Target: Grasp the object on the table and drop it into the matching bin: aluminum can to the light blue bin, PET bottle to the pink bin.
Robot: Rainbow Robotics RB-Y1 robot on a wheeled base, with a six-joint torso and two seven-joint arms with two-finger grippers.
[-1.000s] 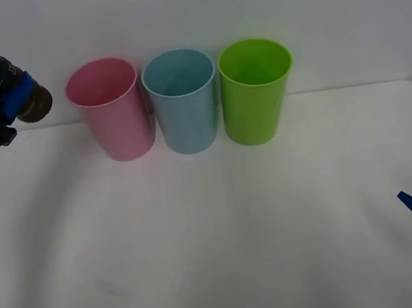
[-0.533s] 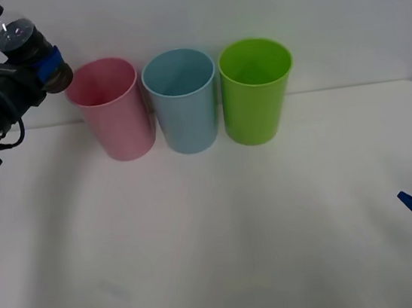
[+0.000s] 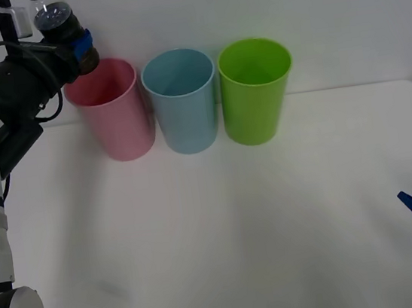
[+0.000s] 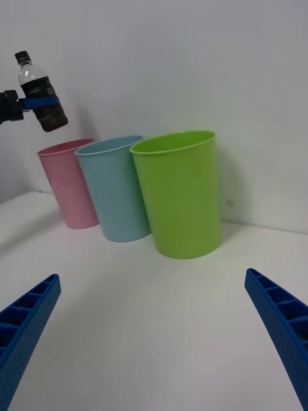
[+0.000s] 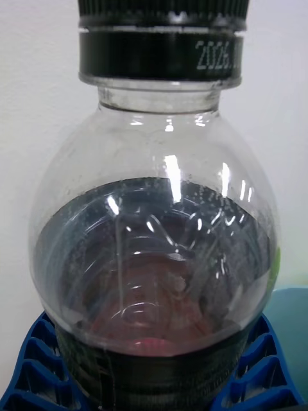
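PET bottle (image 3: pixel 59 21) now nearer the pink bin (image 3: pixel 113 113).

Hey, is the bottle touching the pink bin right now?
Apart. In the right wrist view, the bottle, held in the left claw, hangs above the pink bin, with bare wall showing between the bottle's base and the bin's rim.

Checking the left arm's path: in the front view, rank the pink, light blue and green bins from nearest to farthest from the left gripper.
The left gripper holds the bottle.
1. Pink bin, just beside it at the row's left end.
2. Light blue bin, in the middle.
3. Green bin, at the right end.
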